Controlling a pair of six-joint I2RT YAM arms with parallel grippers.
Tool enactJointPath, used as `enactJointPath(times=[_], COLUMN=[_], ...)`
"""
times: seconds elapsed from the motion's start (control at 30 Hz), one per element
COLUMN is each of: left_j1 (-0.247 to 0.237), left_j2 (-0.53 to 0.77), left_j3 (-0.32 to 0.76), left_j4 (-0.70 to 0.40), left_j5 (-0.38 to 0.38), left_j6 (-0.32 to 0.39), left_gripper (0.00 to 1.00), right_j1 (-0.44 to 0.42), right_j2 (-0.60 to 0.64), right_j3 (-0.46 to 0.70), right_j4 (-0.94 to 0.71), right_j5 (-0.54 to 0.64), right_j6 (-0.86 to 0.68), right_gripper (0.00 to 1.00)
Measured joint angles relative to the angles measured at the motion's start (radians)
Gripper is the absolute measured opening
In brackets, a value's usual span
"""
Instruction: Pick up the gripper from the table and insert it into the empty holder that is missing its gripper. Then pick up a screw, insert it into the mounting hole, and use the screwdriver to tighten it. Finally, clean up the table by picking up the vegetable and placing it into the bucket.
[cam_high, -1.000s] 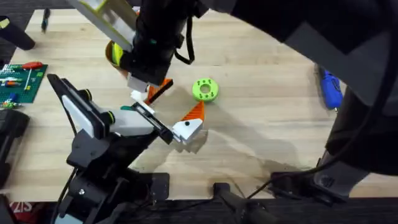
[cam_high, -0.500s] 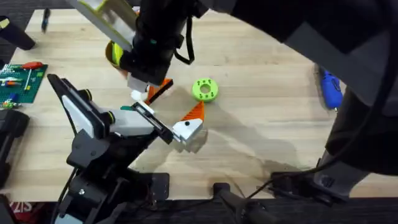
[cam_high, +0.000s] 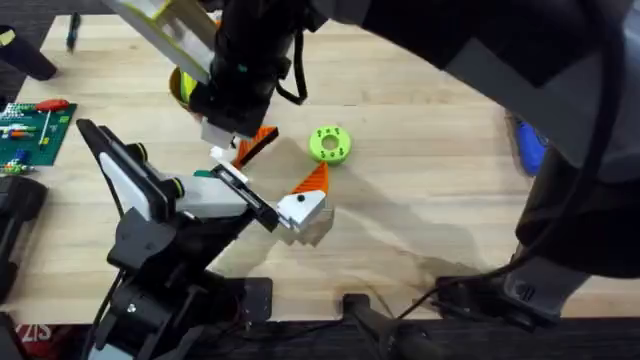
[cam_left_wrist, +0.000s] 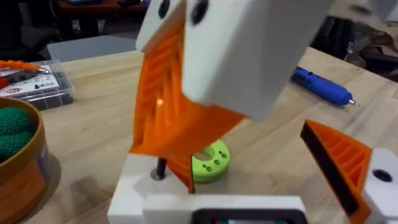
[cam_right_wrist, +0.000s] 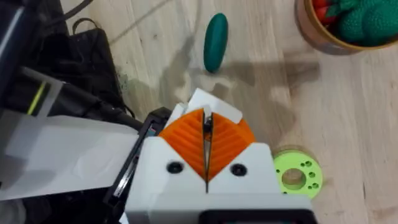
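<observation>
One vegetable (cam_high: 330, 143), one bucket (cam_left_wrist: 22, 163)

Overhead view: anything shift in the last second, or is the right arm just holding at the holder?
Almost nothing. The right gripper edged slightly left over the holder, still shut at the screw. The vegetable, screwdriver and bucket stayed put.

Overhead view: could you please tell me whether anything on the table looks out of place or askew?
Yes. The holder carries both orange fingers, so it looks even; the right end effector is at the screw on it. The vegetable lies loose on the table, outside the bucket.
</observation>
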Motion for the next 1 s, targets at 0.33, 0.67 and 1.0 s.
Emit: enactJointPath(times=[0.33,0.67,1.0], left_j1=[0.0,0.0,0.0], left_j2=[0.0,0.0,0.0], left_j3=[0.0,0.0,0.0], left_j4=[0.0,0.001,0.0], left_j5=[0.0,0.0,0.0], left_j6=[0.001,0.007,-0.005], left_gripper=[0.989,0.989,0.989], right_j1=[0.0,-0.025,-0.032], right_j2=[0.0,0.012,0.047], right_j3=[0.0,0.001,0.002], right_j4=[0.003,0.003,0.002], right_j5=[-0.003,-0.06,-0.079], right_j6=[0.006,0.011,0.014], right_gripper=[0.011,0.011,0.011])
